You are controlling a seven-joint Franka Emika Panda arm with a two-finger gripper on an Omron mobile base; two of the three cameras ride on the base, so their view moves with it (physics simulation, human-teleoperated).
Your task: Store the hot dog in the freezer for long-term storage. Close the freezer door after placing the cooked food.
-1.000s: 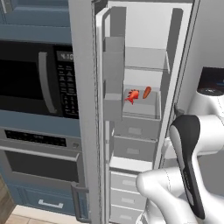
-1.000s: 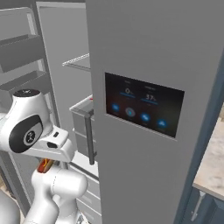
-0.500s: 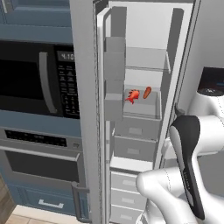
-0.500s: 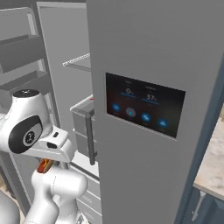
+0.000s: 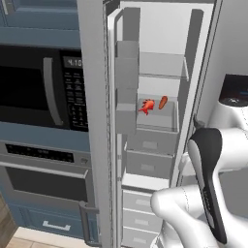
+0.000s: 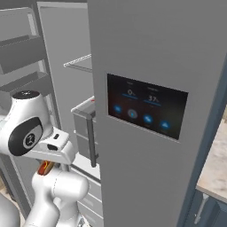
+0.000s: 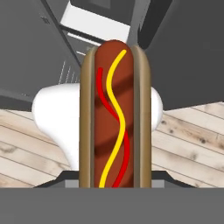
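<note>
The black-fronted built-in microwave (image 5: 38, 92) sits far left. Beside it, the tall grey flat freezer door (image 5: 94, 116) stands open edge-on, with the white freezer compartment (image 5: 155, 97) just right of it. One shelf there carries a bright red lobster-shaped item (image 5: 147, 106) and a small orange carrot-like piece (image 5: 163, 101).

The brown bun with its brown sausage, the hot dog (image 7: 115, 118), stands upright in the hand view, low over wooden floor. The pincer is closed on its lower end, though the tips themselves are hidden behind the bun.

The likely risks are clipping the door's inner bins or a shelf edge on the way in, or nudging the lobster.

The left base view shows the shelves. The right base view shows the grey door with the dark touch screen (image 6: 146, 111) and a sliver of the bun below the wrist.
</note>
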